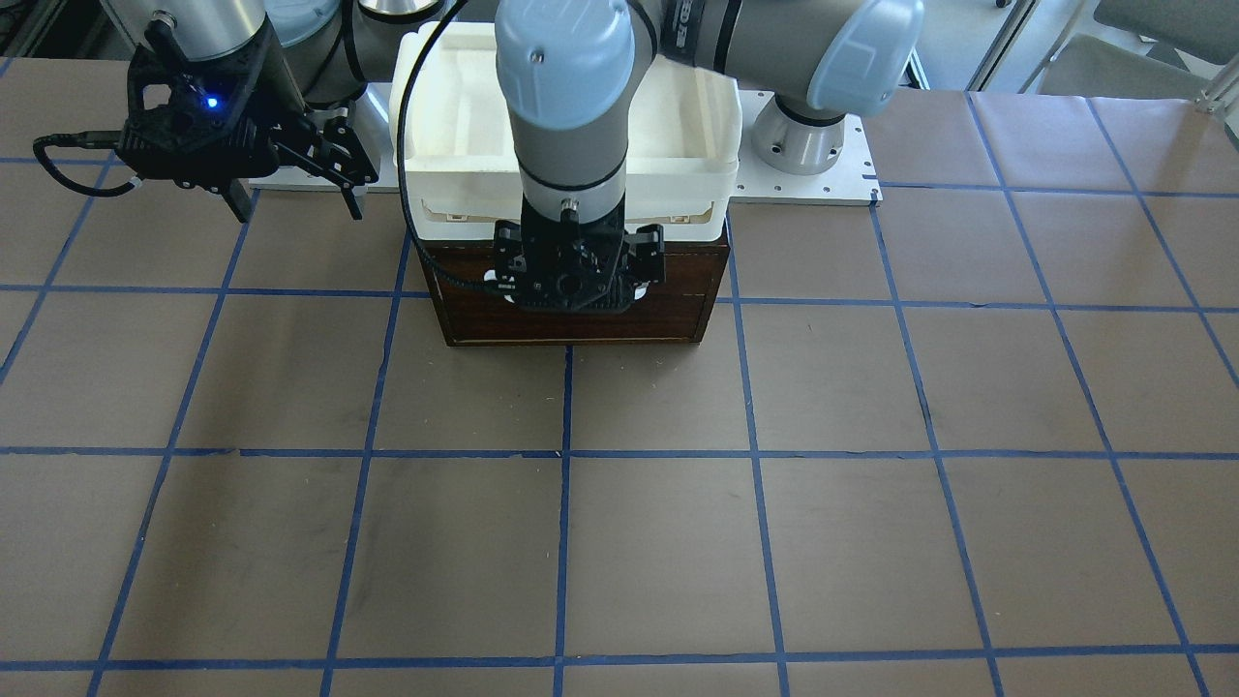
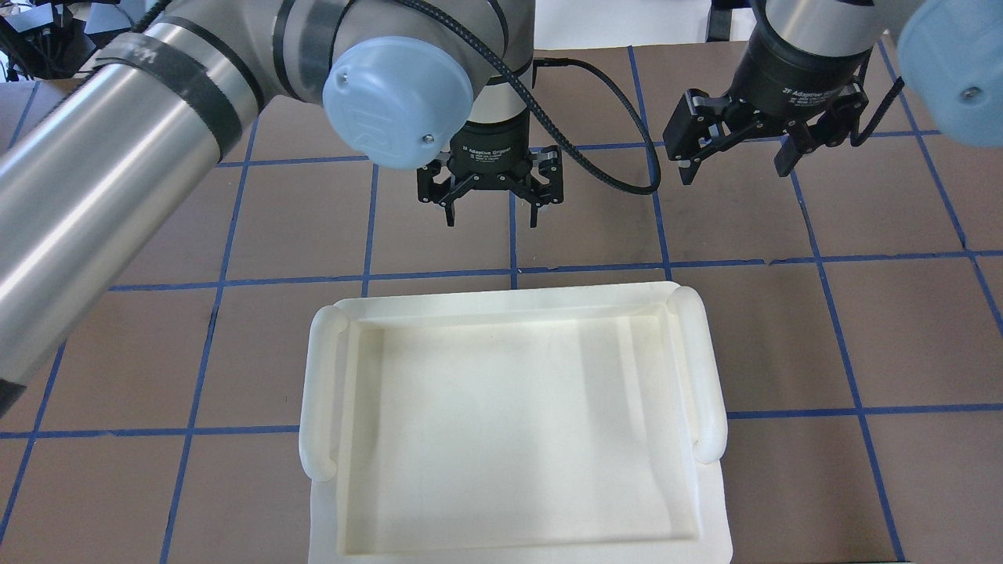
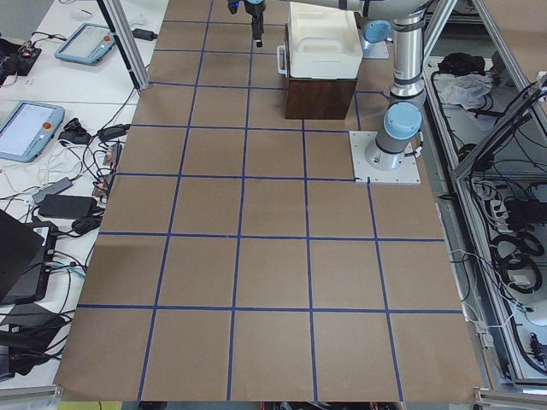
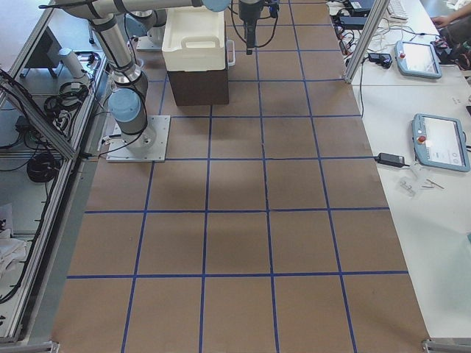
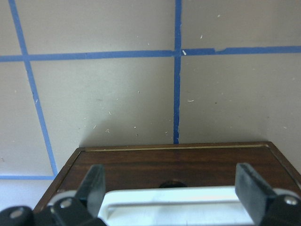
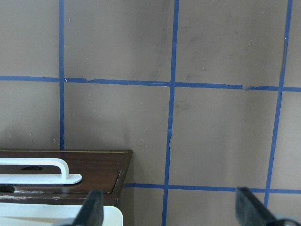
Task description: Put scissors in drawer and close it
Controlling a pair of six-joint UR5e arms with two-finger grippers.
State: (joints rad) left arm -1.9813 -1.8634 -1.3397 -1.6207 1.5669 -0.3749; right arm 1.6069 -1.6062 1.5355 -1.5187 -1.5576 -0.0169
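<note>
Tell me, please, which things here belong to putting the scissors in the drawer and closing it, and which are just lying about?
Part of the job:
- drawer, looks shut
- white handle on its front
- left claw, open above and in front of that handle
- scissors: seen in no view

Just there:
- white tray on top of the drawer unit
- right claw, open, hovering aside
- teach pendants on the side benches

Left end effector (image 2: 492, 219) and right end effector (image 2: 734, 172) side by side, both downward, jaws wide apart.
</note>
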